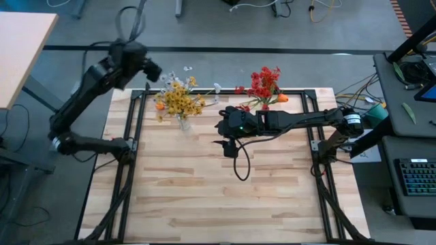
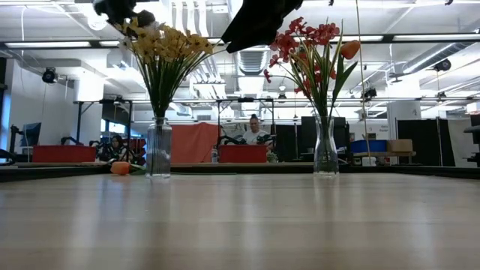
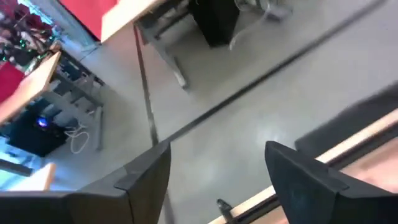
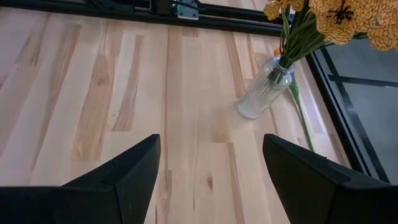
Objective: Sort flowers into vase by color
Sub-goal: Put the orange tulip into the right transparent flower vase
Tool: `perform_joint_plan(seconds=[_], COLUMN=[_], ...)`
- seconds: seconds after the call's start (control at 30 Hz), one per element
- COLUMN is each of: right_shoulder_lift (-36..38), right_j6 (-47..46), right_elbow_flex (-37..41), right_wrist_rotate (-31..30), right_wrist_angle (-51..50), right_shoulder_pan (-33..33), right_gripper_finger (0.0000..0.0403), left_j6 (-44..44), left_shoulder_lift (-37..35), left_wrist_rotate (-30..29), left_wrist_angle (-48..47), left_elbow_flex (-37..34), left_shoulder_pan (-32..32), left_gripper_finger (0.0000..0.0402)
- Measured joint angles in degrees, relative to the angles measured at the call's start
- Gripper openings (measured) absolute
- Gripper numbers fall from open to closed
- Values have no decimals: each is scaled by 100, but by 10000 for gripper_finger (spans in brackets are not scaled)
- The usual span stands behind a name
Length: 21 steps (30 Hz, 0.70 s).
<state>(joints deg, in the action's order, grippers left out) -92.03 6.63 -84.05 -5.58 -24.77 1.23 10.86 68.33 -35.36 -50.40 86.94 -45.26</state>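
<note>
A ribbed glass vase [image 1: 182, 121] [image 2: 158, 148] [image 4: 264, 90] at the table's far left holds yellow flowers [image 1: 178, 97] [image 2: 174, 43] with a few white blossoms [image 1: 187, 71]. A second glass vase [image 2: 325, 146] further right holds red flowers [image 1: 264, 83] [image 2: 304, 39] and one orange bloom [image 2: 349, 49]. An orange flower [image 2: 120, 168] [image 1: 160, 105] lies on the table beside the yellow vase, with its green stem [image 4: 302, 118] along the wood. My left gripper [image 1: 154, 71] [image 3: 217, 180] is open and empty, raised beyond the far left edge. My right gripper [image 1: 223, 131] [image 4: 211, 180] is open and empty over the table's middle.
A black metal frame [image 1: 136, 136] runs along the table's left, right and far edges. A loose black cable [image 1: 240, 167] hangs from the right arm over the wood. The near half of the wooden table top [image 1: 225, 204] lies bare. People sit in the room behind [image 2: 255, 129].
</note>
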Motion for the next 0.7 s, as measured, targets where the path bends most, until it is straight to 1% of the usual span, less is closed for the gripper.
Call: perform_joint_plan(seconds=[0.03, 0.13, 0.17, 0.3, 0.43, 0.47, 0.53, 0.6, 0.7], right_shoulder_lift=[0, 0, 0, 0, 0, 0, 0, 0, 0], right_j6=[-8, -64, -64, -65, -65, -67, -67, -67, -67], right_elbow_flex=[0, 0, 0, 0, 0, 0, 0, 0, 0], right_wrist_rotate=[0, 0, -1, 2, 0, 2, 0, 1, 0], right_wrist_angle=[-2, -42, -44, -51, -84, -85, -90, -92, -92], right_shoulder_pan=[0, -17, -32, -88, -139, -148, -168, -175, -175], right_gripper_finger=[274, 274, 274, 274, 274, 274, 274, 274, 274], left_j6=[125, 215, 218, 273, 383, 457, 578, 620, 680], left_shoulder_lift=[206, 826, 1003, 1712, 2291, 2426, 2696, 2944, 3184], left_wrist_rotate=[-48, -606, -625, -281, -204, -94, 338, 812, 1349], left_wrist_angle=[-66, -200, -233, -645, -768, -818, -1082, -1409, -1777], left_elbow_flex=[164, 712, 897, 1542, 1958, 2031, 2128, 2186, 2199], left_shoulder_pan=[-59, -307, -436, -885, -1292, -1370, -1506, -1530, -1520], left_gripper_finger=[240, 227, 223, 209, 199, 196, 191, 185, 176])
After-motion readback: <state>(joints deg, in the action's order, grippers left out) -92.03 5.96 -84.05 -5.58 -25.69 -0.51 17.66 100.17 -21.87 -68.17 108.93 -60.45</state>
